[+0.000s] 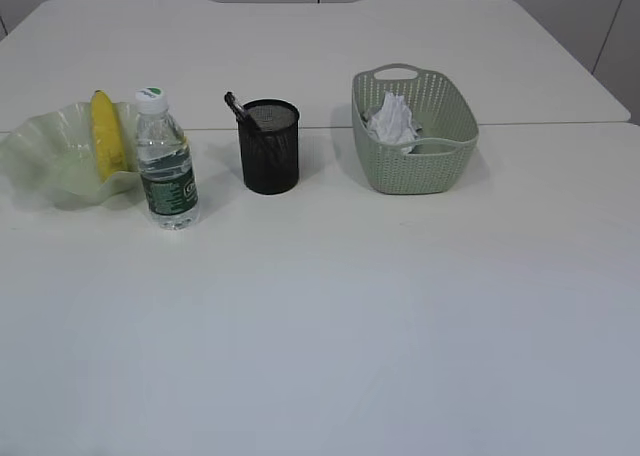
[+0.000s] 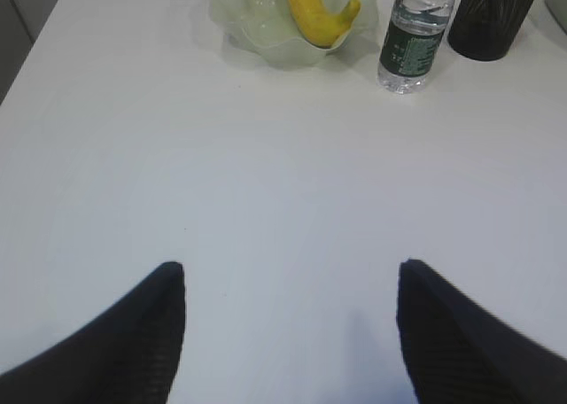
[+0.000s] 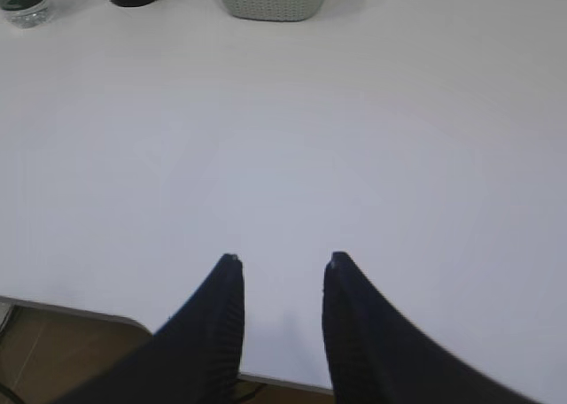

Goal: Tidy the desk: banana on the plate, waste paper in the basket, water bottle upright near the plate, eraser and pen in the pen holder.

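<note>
Lying in the pale green ruffled plate (image 1: 40, 151), the banana (image 1: 108, 136) is already where the task wants it, and the water bottle (image 1: 166, 161) stands upright just beside the plate's right rim. The crumpled waste paper (image 1: 393, 121) sits inside the sage-green basket (image 1: 440, 166), and a dark pen (image 1: 236, 107) pokes out of the black mesh pen holder (image 1: 269, 148). The eraser cannot be seen anywhere on the desk (image 1: 320, 326) — presumably it is down inside the holder, though the mesh hides it.

By the look of things every step is done. The left gripper (image 2: 291, 275) hangs over bare tabletop with its jaws spread wide and nothing between them; the right gripper (image 3: 282, 260) hovers near the desk's front edge, jaws partly apart, also empty. The next move calls only for keeping both arms clear — no grasp seems left.
</note>
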Robot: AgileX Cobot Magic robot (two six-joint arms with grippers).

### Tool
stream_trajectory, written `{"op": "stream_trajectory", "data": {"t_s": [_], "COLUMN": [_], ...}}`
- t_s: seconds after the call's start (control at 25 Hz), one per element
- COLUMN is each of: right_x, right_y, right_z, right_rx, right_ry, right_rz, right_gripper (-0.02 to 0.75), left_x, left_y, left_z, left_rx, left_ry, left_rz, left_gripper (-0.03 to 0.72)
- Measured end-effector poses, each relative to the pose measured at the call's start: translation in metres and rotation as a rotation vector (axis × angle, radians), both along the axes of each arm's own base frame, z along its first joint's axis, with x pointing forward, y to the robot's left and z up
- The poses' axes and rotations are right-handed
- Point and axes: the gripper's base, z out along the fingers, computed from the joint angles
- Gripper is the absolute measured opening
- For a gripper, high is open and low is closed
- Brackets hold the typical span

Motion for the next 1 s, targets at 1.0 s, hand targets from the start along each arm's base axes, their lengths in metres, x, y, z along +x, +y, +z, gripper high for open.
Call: {"op": "stream_trajectory", "data": {"t_s": [1.0], "right_x": [-0.0002], "right_y": [0.0013], "right_z": [0.0001], "right_rx": [0.0], "right_ry": [-0.001], "right_rz": [-0.127], "right_gripper": [0.236], "left_x": [0.0002], "left_y": [-0.0001], "left_z": [-0.0006], "left_rx": [-0.001], "left_ry": [0.002], "left_rz": [-0.001], "left_gripper": [0.508]}}
